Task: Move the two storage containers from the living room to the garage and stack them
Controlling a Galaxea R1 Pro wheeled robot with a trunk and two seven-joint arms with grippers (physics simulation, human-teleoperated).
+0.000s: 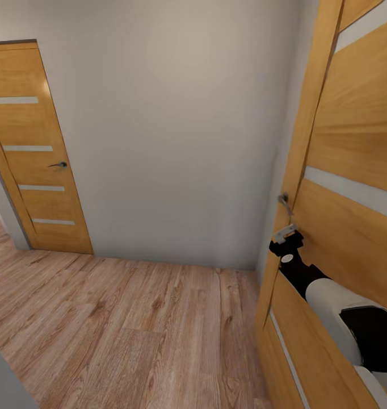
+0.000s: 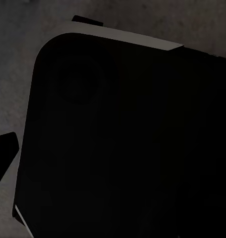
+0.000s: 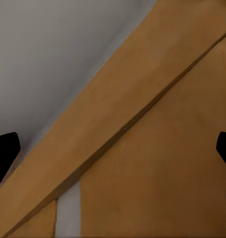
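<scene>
Right gripper (image 3: 113, 148) has its fingers spread wide, facing a wooden door (image 1: 352, 170) just beside the handle (image 1: 284, 201). Left gripper's state cannot be told; its camera looks onto a dark body (image 2: 132, 144). Plank floor (image 1: 120, 329), grey wall (image 1: 171, 125), second door (image 1: 34, 153).

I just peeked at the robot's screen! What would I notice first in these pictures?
First, the big wooden door very close on the right of the head view, with the robot's right arm reaching up beside its handle. Then a second wooden door, shut, far on the left wall, with light wood floor stretching between them.
</scene>
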